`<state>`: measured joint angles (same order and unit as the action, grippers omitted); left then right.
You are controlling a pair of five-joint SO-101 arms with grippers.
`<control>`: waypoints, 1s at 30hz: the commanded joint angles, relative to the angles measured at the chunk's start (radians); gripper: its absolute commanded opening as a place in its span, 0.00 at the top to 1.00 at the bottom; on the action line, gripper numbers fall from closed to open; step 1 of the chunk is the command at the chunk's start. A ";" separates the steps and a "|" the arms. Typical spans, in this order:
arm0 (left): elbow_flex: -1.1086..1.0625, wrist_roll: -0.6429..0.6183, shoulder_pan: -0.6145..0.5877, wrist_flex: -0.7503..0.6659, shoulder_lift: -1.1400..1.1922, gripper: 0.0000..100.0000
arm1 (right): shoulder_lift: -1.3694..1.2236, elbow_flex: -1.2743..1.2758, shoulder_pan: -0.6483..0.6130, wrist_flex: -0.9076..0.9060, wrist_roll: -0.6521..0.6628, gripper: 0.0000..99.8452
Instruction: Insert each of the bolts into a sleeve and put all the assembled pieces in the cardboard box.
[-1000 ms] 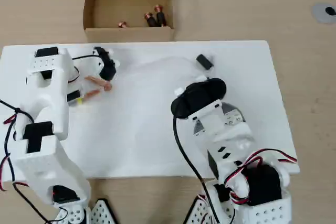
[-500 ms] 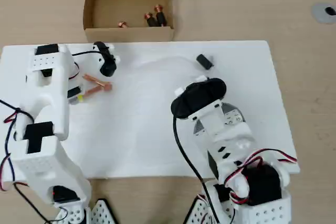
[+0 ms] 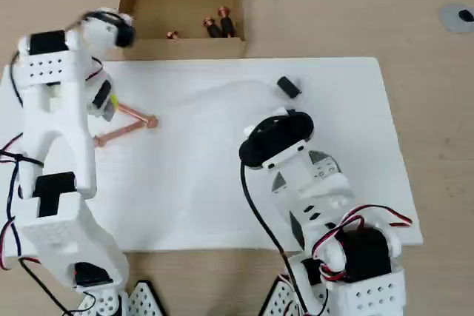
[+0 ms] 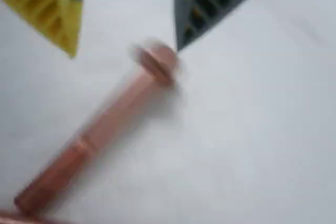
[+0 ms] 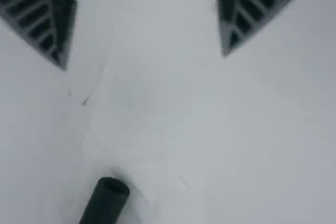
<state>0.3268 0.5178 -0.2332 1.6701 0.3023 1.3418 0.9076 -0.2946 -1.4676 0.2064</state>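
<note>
1. Two copper bolts lie bare on the white sheet [image 3: 222,205] that covers the table [image 3: 437,123] in the high view. The upper bolt [image 3: 135,115] and the lower bolt [image 3: 118,135] meet at one end in a V just beside the left arm [image 3: 55,123]. Neither wears a sleeve. The one loose black sleeve [image 3: 289,86] lies well apart from them, near the right arm [image 3: 296,168]. The cardboard box [image 3: 133,5] stands past the sheet's far edge with assembled pieces [image 3: 218,26] already inside, so the task looks partly done.

2. In the left wrist view, the left arm's yellow-tipped jaws stand apart and hold nothing. A flanged bolt head [image 4: 156,62] sits on the sheet roughly between their tips, with the shaft running away from them. The picture is blurred, so this is probably the lower bolt, though that cannot be settled. The jaws seem placed for a pick-up. A grip on the shaft would likely hold better than one on the flange.

3. In the right wrist view, the right arm's dark jaws are also wide apart and empty over bare sheet. The sleeve lies near them but not between them. This arm appears stationed by the sleeve so that each arm can take one part and the two can be brought together.
</note>
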 commanded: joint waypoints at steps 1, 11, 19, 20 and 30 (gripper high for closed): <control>0.025 -0.773 -0.046 0.038 -0.008 0.87 | -0.002 0.002 0.016 0.026 0.002 0.77; -0.029 -1.369 -0.051 0.060 -0.007 0.87 | -0.002 0.002 0.016 0.026 0.005 0.77; -0.203 -1.557 -0.048 0.060 -0.007 0.86 | -0.004 0.004 0.016 0.026 0.006 0.77; -0.222 -1.559 -0.048 0.060 -0.005 0.86 | -0.004 0.004 0.016 0.026 0.006 0.77; -0.261 -1.619 -0.041 0.008 -0.004 0.86 | -0.004 0.004 0.016 0.026 0.002 0.77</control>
<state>0.0690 -1.0825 -0.2746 1.7054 0.3023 1.3403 0.9076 -0.2946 -1.4630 0.2064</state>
